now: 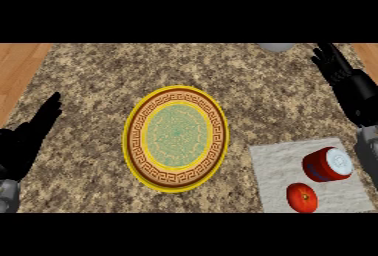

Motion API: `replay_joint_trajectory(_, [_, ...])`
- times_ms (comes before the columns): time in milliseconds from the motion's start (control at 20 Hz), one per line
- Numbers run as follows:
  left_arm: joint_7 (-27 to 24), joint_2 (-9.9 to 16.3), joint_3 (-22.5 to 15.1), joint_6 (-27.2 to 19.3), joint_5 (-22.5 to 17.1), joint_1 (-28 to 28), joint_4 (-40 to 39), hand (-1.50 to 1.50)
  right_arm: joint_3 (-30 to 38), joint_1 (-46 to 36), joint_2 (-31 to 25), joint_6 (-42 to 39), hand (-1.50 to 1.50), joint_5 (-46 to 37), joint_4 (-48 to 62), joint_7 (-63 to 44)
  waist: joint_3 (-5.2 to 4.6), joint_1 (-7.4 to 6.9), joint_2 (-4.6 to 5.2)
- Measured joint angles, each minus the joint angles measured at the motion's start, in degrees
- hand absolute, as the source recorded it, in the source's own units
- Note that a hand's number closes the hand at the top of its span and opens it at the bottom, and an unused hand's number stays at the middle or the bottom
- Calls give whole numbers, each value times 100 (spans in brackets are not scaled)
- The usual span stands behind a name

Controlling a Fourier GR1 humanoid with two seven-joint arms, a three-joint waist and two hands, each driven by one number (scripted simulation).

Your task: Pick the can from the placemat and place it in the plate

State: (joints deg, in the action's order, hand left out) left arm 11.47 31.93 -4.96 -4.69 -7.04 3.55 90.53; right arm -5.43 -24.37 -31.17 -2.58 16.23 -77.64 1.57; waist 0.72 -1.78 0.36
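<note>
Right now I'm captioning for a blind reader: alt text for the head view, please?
A red can stands upright on a grey placemat beside a tomato, right of a patterned plate on a granite counter. The left hand and right hand are open, holding nothing.

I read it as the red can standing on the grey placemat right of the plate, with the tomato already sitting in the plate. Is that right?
Not quite. The tomato is not in the plate; it sits on the placemat, just in front of the can. The rest holds: the red can stands on the grey placemat, right of the plate. The head view shows this.
</note>
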Motion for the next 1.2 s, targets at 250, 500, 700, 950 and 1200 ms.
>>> replay_joint_trajectory(250, [-589,-422,114,-63,-54,-51,-298,0,-287,223,433,-440,150,405,-254,-373,-58,143,-28])
replay_joint_trajectory(500, [-1046,-833,97,-73,-209,-162,-520,0,-482,626,361,214,-150,-563,-486,150,-98,280,-65])
replay_joint_trajectory(700, [-1402,-1066,121,23,-268,-130,-870,0,-534,1569,823,730,-150,-897,-644,1261,-80,290,-45])
replay_joint_trajectory(950, [-1714,-1216,182,134,-212,-40,-1228,0,-524,2660,865,1043,-150,-1351,-1052,2266,-75,274,-45])
replay_joint_trajectory(1200, [-1824,-1292,209,214,-152,-171,-1194,0,-19,3411,458,1147,-150,-1434,-1781,2246,-75,254,-50])
